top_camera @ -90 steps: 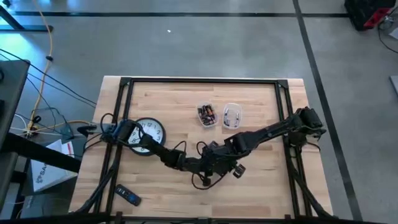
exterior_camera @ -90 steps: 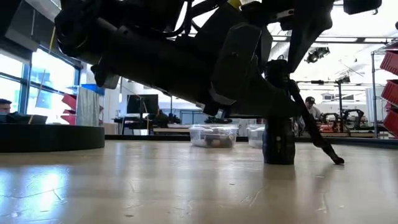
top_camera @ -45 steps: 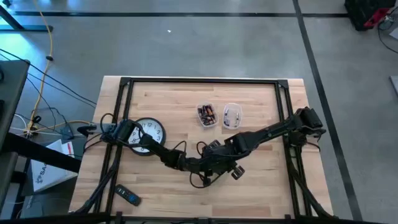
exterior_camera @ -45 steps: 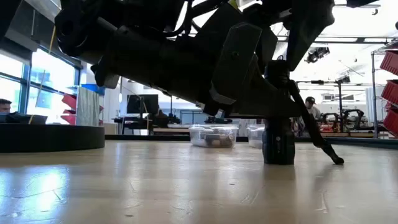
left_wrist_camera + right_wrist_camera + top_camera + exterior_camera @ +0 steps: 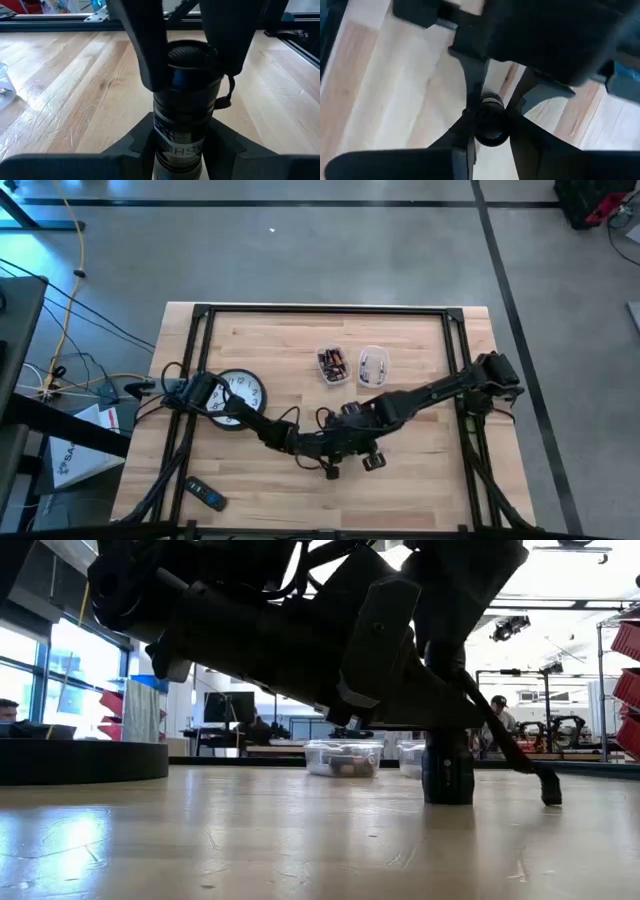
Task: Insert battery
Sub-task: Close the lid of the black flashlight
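Observation:
A black flashlight stands upright on its lower end in the middle of the table. Both grippers are shut on it. My left gripper comes from the table's left and has the barrel. My right gripper comes down over the flashlight's top end. A thin black cord hangs from the upper part of the flashlight down to the table. In the high view the two arms meet and cover the flashlight. No battery shows at the flashlight or between any fingers. My left gripper pinches the flashlight's barrel between its two fingers, below the wider top section. The fingers come level from the table's left and lie across the barrel. The flashlight stays upright with its lower end on the table. My right gripper pinches the flashlight's top section between its two fingers, one on each side. The fingers point down from above, along the flashlight. The top end shows between them in the right wrist view.
Two small clear tubs stand at the far middle; the left one holds several batteries. A round wall clock lies under the left arm. A dark remote lies at the near left. Black frame rails border the table.
My right gripper has turned about the flashlight's top while staying shut on it; its wrist has swung toward the table's near edge. The hanging cord has swung round with it. The flashlight has stayed upright in place, and my left gripper has kept still.

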Tool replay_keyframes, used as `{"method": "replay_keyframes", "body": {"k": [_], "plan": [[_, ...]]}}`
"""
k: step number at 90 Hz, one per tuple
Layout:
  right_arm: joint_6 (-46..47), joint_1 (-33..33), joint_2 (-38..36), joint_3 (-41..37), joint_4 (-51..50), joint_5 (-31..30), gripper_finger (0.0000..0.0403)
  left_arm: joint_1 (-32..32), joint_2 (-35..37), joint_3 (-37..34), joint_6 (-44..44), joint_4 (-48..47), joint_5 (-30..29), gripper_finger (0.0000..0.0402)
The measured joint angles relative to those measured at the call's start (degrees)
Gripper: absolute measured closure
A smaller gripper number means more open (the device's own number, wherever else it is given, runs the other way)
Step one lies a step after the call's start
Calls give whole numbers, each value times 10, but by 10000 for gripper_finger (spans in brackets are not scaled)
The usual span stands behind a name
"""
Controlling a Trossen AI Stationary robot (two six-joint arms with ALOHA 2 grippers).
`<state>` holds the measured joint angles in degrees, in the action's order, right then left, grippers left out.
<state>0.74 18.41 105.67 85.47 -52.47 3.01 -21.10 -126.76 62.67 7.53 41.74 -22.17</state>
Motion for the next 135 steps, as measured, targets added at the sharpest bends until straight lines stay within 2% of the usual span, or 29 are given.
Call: {"method": "replay_keyframes", "body": {"k": [17, 53, 61, 71, 88, 99, 108, 135], "plan": [[166, -1, 1, 0, 2, -11, 335, 0, 0, 0, 1, 0, -4, 303], [639, -4, 11, 0, 2, -76, 336, 0, 0, 0, 8, -1, -10, 303], [695, -4, 10, -1, -1, -77, 335, 0, 0, 0, 8, -1, -10, 302], [701, -5, 9, -1, 0, -77, 335, -1, 0, 0, 8, -4, -10, 302], [657, -8, -13, -1, -11, -96, 335, -3, 0, 0, 8, -5, -12, 302], [556, -16, -37, -1, -28, -100, 329, -3, 0, 0, 8, -4, -12, 303], [406, -17, -53, -1, -27, -95, 315, -3, 0, 0, 9, -4, -12, 302], [-120, 23, -53, -1, -17, -24, 269, -3, 0, 0, 12, -4, -14, 302]]}}
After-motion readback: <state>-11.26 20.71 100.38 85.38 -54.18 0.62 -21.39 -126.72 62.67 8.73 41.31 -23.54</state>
